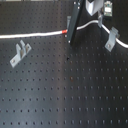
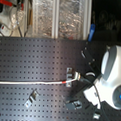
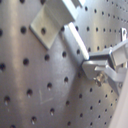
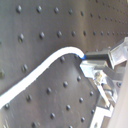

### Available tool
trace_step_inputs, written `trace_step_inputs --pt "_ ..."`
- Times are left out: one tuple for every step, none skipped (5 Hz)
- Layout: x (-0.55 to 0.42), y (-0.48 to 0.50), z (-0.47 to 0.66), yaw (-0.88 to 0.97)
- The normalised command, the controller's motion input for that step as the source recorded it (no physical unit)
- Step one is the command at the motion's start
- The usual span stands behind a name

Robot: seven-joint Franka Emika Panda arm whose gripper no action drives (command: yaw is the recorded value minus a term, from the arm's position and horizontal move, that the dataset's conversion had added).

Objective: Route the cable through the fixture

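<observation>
The white cable runs in from the first exterior view's left to its red band, passes behind a dark slanted bar, then curves down past a grey bracket. My gripper hangs at the top, shut on the cable just beyond the bar. In the second wrist view the cable arcs into the shut fingertips. In the first wrist view the gripper sits close to a grey bracket. In the second exterior view the cable runs to the gripper beside the white arm.
A second grey bracket stands on the black perforated board, below the cable at the first exterior view's left. In the second exterior view more small brackets sit near the front, and clutter lines the back shelf.
</observation>
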Motion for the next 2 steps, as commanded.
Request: trace_step_inputs --pt "-0.123 0.175 0.00 0.21" --pt "-0.019 0.028 0.00 0.00"
